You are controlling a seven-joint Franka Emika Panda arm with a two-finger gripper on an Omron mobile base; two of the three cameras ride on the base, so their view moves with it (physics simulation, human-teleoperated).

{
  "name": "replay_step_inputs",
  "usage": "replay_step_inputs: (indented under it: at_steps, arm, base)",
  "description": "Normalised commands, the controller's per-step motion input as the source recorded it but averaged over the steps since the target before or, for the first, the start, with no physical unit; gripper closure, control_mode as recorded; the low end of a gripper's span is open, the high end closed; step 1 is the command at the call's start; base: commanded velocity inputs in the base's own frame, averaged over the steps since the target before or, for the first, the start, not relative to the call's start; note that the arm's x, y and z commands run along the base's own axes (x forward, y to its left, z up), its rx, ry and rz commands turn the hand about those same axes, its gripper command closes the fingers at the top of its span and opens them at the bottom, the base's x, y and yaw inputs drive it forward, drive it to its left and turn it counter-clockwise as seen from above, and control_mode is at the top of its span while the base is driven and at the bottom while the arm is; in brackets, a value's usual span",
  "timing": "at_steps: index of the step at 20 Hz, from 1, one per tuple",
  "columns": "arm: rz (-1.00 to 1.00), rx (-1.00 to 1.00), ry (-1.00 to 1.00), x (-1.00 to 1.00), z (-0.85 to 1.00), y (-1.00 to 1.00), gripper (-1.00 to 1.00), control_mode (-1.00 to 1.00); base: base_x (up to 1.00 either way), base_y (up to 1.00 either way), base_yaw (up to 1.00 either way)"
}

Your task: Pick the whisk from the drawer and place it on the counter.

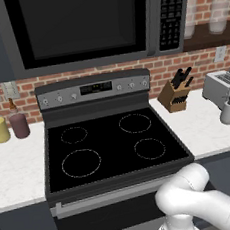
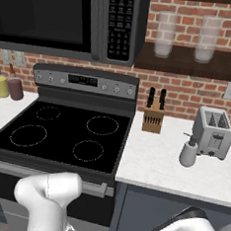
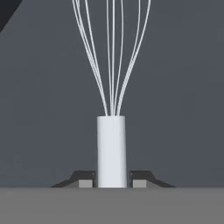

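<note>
Since the claw (image 3: 112, 184) pinches just the very end of the slim silver wire whisk (image 3: 111, 148), the whisk could tip and slip out. Then it would drop before reaching the white speckled stone desk (image 2: 158, 163).

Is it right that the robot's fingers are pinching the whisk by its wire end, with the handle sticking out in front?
Not quite. In the hand view the gripper has a finger on each side of the pale handle of the whisk, and it is the wire end that sticks out in front, over the dark grey surface behind it.
</note>
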Motion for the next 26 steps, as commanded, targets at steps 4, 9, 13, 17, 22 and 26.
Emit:
replay_step_inputs:
  at_steps: [4,9,13,17,22,26]
  arm:
    - [-0.11,-0.01,0.02,-0.08,0.97,0.1,1.0,-1.0]
    - [-0.04,-0.01,0.0,0.0,0.96,0.54,1.0,-1.0]
    - [-0.04,-0.04,0.0,0.19,0.85,0.88,1.0,-1.0]
    - [-0.02,-0.06,0.0,0.46,0.34,1.0,1.0,-1.0]
    - [-0.01,-0.04,0.0,0.63,0.08,1.0,1.0,-1.0]
    - [0.0,-0.01,0.0,0.92,0.0,0.59,1.0,-1.0]
  base:
    - [0.0,0.0,0.0]
    - [0.0,0.0,0.0]
    - [0.0,0.0,0.0]
    - [0.0,0.0,0.0]
    - [0.0,0.0,0.0]
    - [0.0,0.0,0.0]
